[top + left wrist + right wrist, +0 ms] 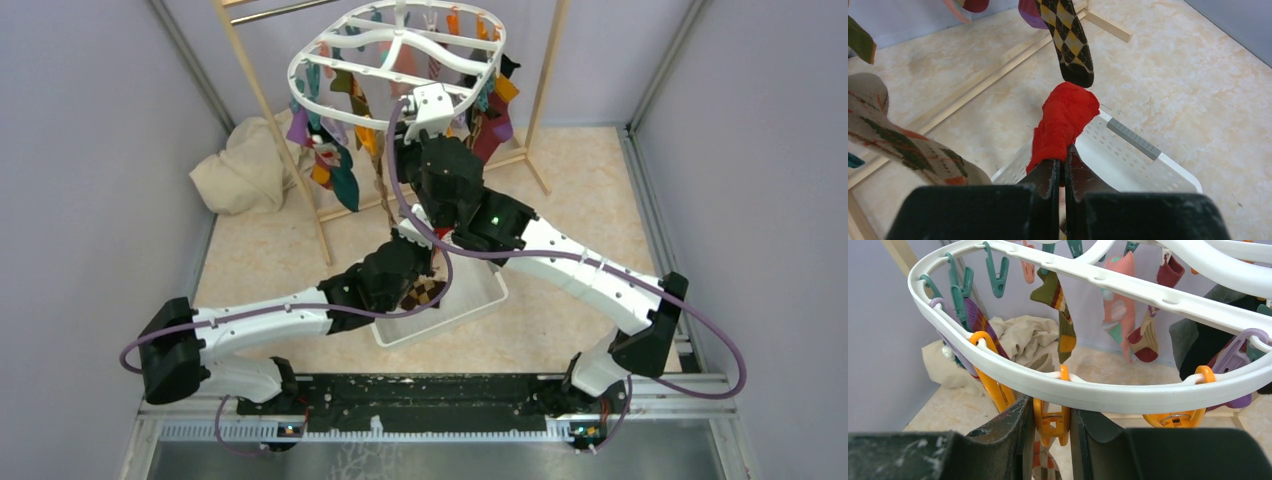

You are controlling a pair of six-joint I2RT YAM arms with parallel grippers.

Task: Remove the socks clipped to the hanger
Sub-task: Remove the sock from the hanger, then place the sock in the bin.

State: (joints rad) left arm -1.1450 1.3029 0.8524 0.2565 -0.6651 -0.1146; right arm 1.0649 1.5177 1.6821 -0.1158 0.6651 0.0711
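A: What is gripped, and by which tool?

B: A red sock [1065, 117] is pinched at its lower end by the left gripper [1062, 162], the jaws pressed narrow on the cloth, above the white basket [1143, 160]. An orange peg [1050, 426] on the near rim of the hanger [1108, 390] is between the jaws of the right gripper [1050, 412], which are easing open around it.

A: How should the step be done well?

B: It is judged that the peg must be squeezed squarely at its upper arms, so that its mouth is opened and the red sock [1040, 465] is let go. The rim should not be dragged down, or the other socks [1135, 335] may be set swinging. The red sock is best released low over the basket, clear of the argyle sock [1068, 40] dangling just beyond it.

A: And how are the arms posed?

B: The right arm is stretched far and upward, its wrist raised under the hanger's near edge. The left arm is kept low and angled right, its wrist held over the basket.
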